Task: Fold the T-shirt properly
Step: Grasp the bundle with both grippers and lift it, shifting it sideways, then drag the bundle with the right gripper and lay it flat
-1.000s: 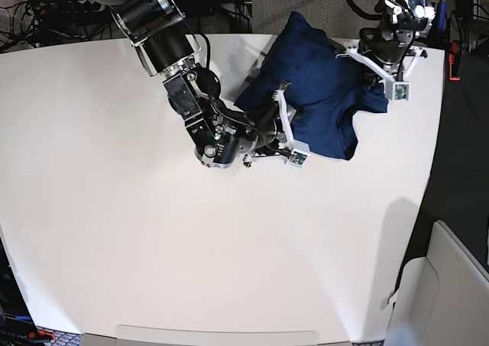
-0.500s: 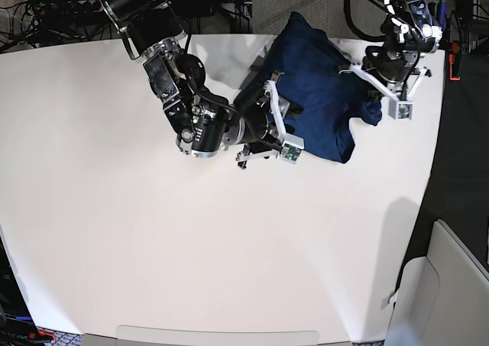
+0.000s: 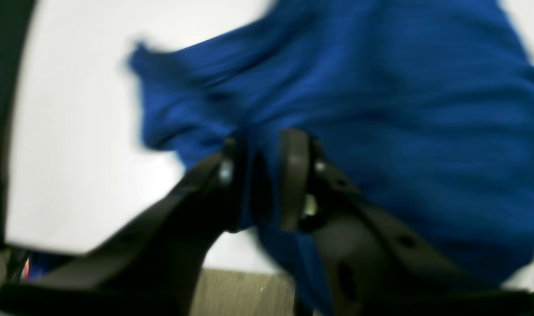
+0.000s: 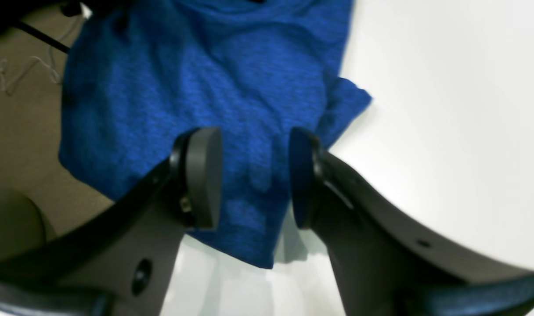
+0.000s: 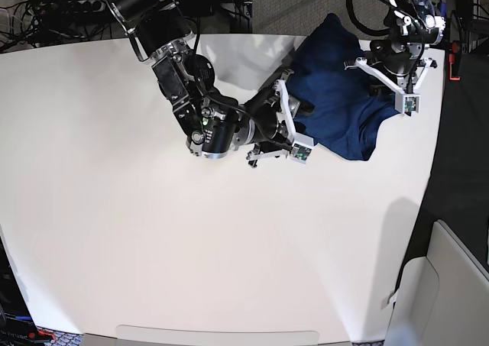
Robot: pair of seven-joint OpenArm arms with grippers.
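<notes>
The dark blue T-shirt (image 5: 336,94) lies bunched at the table's far right corner, and part of it hangs over the back edge. My left gripper (image 5: 380,80) sits on the shirt's right side. In the blurred left wrist view its fingers (image 3: 293,175) stand a little apart, with blue cloth (image 3: 381,109) running through the narrow gap. My right gripper (image 5: 294,118) is at the shirt's left edge. In the right wrist view it (image 4: 254,175) is open above the shirt's hem (image 4: 205,79) and pinches nothing.
The white table (image 5: 229,247) stretches wide to the left and front. Its right edge runs close by the shirt, with a red object (image 5: 456,56) beyond it. A white chair-like form (image 5: 451,285) stands at the lower right. Cables lie behind the table.
The shirt has slid right. The left gripper's fingers have come slightly apart. My right arm has risen a little.
</notes>
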